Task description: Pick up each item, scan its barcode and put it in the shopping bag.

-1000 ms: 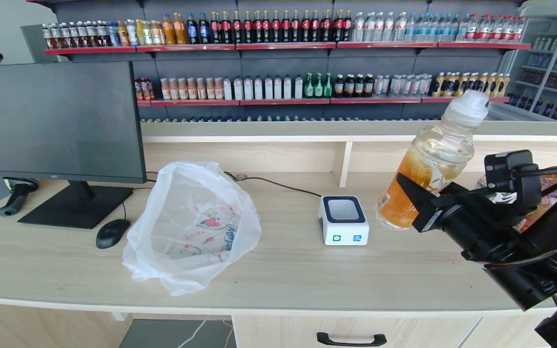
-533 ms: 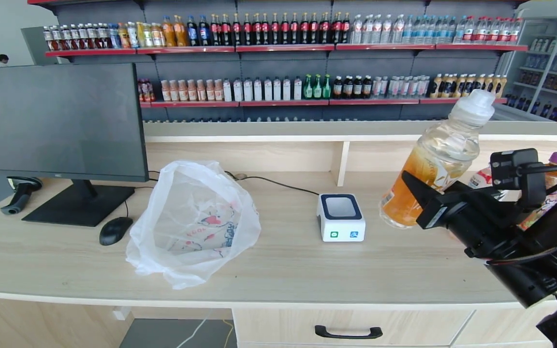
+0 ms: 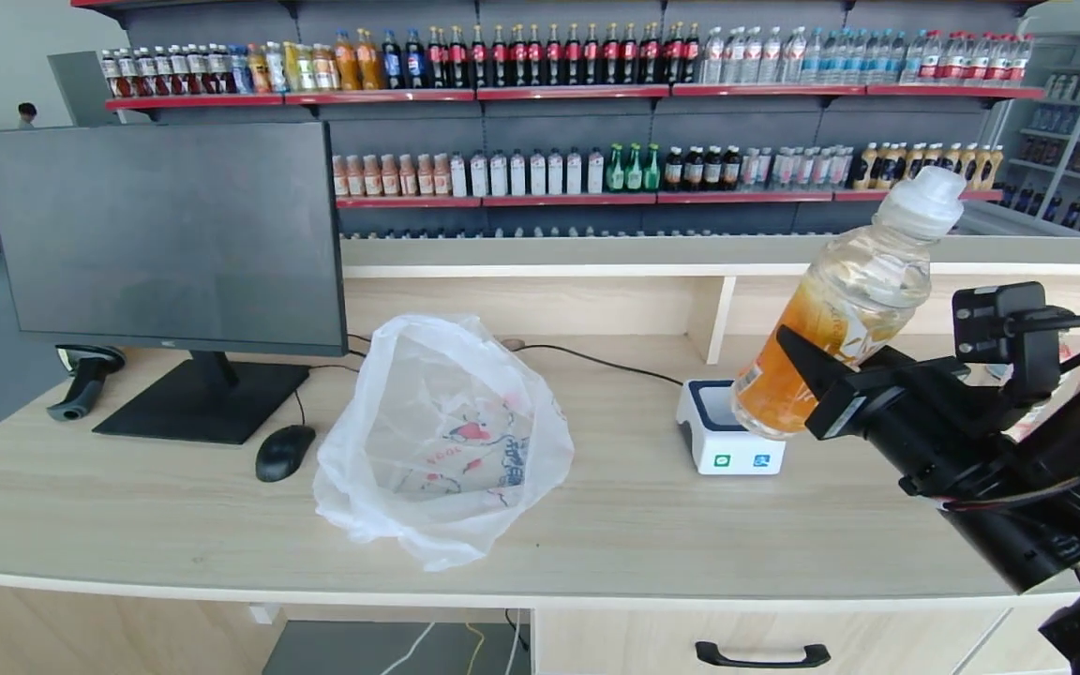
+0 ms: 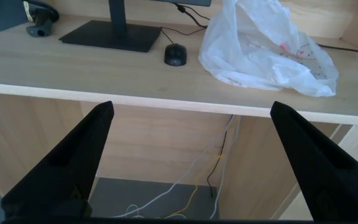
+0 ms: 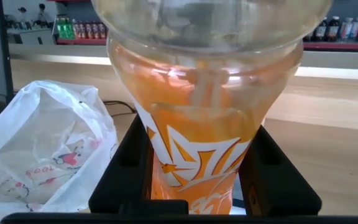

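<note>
Presently the right gripper point(image 5: 201, 180) is clenched on the lower body of the bottle point(image 3: 845, 300), held tilted just above the scanner point(image 3: 723, 450); judged part-full, light, smooth and crushable, so the labelled waist suits gripping, while the left gripper point(image 4: 191, 109) stands released

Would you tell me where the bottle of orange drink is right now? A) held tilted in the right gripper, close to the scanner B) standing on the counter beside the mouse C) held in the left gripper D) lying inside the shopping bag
A: the right gripper clamps the bottle of orange drink, which leans cap-up with its base overlapping the scanner in the head view.
</note>
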You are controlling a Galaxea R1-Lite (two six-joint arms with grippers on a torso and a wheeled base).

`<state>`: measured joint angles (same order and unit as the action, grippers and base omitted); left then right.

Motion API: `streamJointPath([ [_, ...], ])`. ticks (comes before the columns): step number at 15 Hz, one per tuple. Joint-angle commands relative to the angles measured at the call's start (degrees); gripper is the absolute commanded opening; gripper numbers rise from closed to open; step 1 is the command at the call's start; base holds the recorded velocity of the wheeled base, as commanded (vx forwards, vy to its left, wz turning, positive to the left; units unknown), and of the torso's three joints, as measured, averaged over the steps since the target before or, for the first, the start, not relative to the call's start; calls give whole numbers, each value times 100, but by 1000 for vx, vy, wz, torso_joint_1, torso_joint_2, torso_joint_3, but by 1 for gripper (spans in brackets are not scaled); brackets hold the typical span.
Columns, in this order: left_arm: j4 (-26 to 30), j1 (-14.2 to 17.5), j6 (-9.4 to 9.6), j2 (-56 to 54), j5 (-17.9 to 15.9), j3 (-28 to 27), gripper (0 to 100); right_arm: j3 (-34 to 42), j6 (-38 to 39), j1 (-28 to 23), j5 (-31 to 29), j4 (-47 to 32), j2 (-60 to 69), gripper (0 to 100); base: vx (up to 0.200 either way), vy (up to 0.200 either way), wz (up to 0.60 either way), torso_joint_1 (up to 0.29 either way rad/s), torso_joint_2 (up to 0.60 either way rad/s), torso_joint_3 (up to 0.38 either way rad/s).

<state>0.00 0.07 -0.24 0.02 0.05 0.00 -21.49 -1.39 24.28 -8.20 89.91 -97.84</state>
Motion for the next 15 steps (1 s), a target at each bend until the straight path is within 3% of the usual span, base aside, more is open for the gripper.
streamJointPath([
  [1,0,1,-2,6,4,0,100,-4,-2,6,3,9,37,0,0,200,0,12,2,7],
  [11,0,-7,7,-2,4,0,100,49,-2,6,3,9,72,0,0,20,0,1,0,0],
  [15,0,1,-2,-2,4,0,100,66,-2,15,3,9,63,0,0,0,600,0,1,4],
])
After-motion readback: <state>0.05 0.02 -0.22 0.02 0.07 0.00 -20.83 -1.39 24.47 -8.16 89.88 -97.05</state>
